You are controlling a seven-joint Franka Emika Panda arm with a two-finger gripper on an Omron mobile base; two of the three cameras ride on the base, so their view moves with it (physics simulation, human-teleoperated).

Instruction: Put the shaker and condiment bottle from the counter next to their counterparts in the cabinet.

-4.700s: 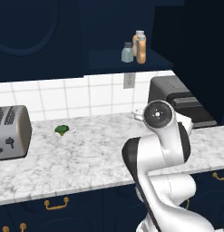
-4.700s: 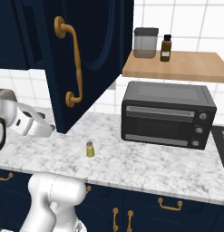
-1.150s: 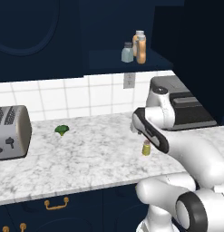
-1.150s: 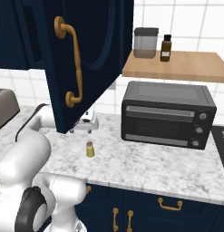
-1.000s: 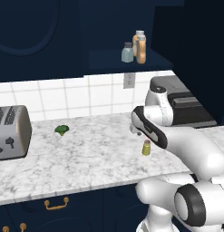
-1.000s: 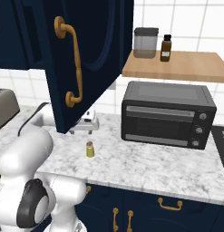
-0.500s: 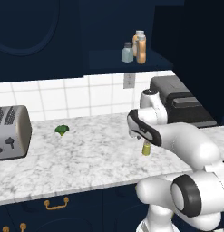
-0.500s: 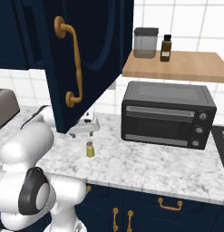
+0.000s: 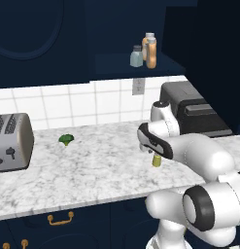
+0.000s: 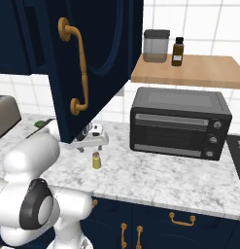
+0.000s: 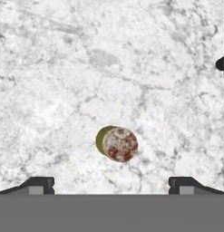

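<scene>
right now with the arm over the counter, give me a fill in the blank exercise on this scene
1. The gripper hangs above the shaker with its jaws ____.
2. The shaker stands upright on the ____.
3. Left of the shaker in the left base view, a small green piece of ____ lies on the counter.
4. At the counter's left end stands a silver ____.

Missing words: open; counter; broccoli; toaster

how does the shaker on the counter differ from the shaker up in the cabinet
The counter shaker is yellow-green with a whitish cap mottled red-brown; the cabinet shaker is pale grey-green with a dark cap. The counter shaker stands alone on the marble counter, with the open gripper above it; the cabinet shaker stands on the shelf right beside an orange bottle. Both are small, upright and capped.
</scene>
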